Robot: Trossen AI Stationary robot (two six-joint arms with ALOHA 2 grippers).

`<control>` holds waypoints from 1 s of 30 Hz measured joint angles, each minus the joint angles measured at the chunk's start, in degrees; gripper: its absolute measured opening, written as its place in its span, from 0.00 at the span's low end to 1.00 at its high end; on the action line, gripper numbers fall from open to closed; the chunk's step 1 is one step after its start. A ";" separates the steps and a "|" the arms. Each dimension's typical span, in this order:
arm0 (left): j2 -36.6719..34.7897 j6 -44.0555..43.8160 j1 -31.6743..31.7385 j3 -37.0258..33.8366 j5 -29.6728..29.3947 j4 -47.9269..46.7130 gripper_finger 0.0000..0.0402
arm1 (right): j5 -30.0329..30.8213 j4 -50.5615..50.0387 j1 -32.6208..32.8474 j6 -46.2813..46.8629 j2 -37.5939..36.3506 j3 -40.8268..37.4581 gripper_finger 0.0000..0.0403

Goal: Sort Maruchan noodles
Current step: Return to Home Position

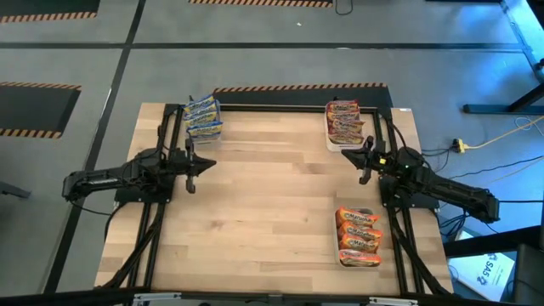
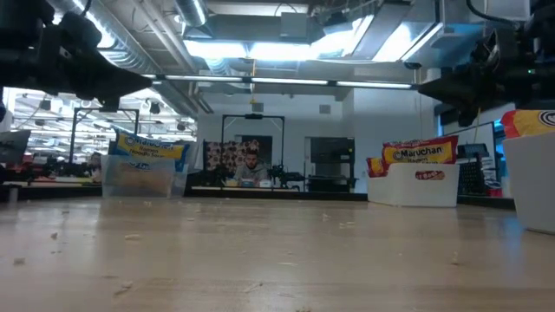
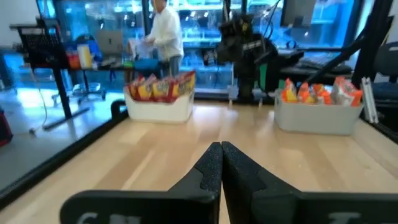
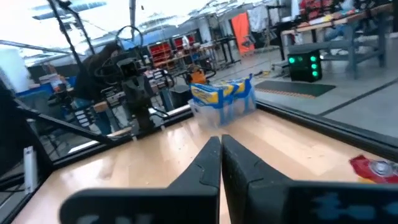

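Observation:
Blue-and-yellow noodle packets [image 1: 203, 117] stand in a clear tub at the table's far left; they also show in the right wrist view, packets [image 4: 222, 93]. Red packets [image 1: 344, 122] fill a white tub at the far right, red packets [image 3: 161, 87]. Orange packets [image 1: 359, 235] sit in a tub at the near right, orange packets [image 3: 314, 93]. My left gripper [image 1: 192, 166] hovers shut over the left side, empty, left gripper [image 3: 221, 155]. My right gripper [image 1: 365, 161] hovers shut just near of the red tub, empty, right gripper [image 4: 220, 149].
Bare wood [image 1: 272, 195] stretches across the table's middle between the three tubs. A black frame rail [image 1: 297, 107] runs along the far edge. A person [image 2: 251, 166] sits in the room beyond the table, and another person [image 3: 165, 31] stands in the left wrist view.

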 joint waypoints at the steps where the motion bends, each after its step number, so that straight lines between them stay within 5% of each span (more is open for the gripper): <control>1: -0.54 0.31 0.00 0.00 0.33 0.00 0.00 | -0.65 -0.47 0.01 0.02 -0.28 0.00 0.00; 30: -0.48 1.96 0.01 0.00 -3.36 -0.16 0.01 | -4.94 -3.27 -0.05 0.10 -0.24 0.02 0.00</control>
